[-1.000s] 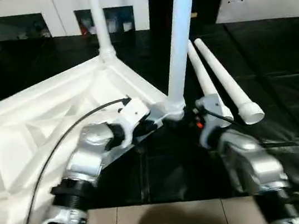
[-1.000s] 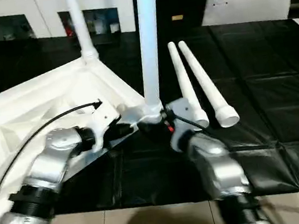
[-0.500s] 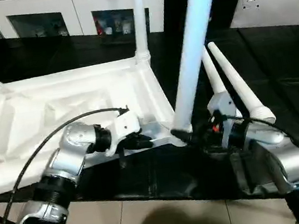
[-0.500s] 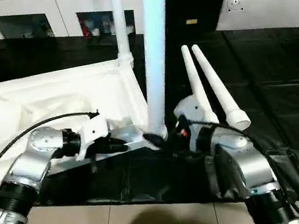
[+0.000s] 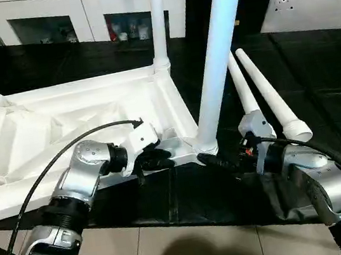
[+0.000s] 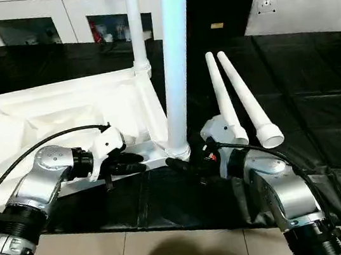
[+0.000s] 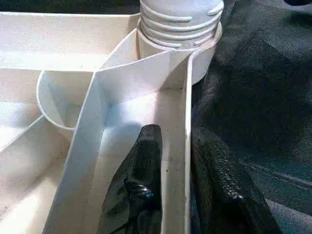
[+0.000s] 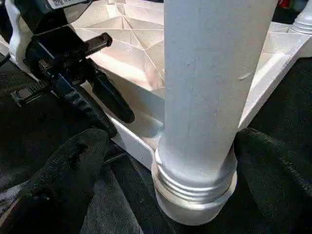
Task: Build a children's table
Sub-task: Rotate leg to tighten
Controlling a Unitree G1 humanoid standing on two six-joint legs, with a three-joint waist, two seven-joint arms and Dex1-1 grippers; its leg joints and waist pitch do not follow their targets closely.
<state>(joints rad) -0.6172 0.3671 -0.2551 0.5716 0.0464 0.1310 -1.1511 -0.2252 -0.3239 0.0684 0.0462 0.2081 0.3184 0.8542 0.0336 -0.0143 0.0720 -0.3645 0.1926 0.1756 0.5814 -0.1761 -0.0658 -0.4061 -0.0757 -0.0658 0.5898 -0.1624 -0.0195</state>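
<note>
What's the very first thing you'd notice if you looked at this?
A big white table top lying upside down on the black cloth of a raised table, with two white legs standing straight up from its corners. Two more loose legs lie side by side on the cloth to the right. The left claw straddles the table's near rim, and the right claw sits wide open around the nearer leg's base.

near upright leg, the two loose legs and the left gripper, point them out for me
near upright leg (image 5: 212, 63), left eye view, middle of its shaft.
loose legs (image 6: 243, 100), right eye view, shaft of the outer one lying on the black cloth.
left gripper (image 7: 187, 170), left wrist view, between its fingertips, at the tabletop's rim.
</note>
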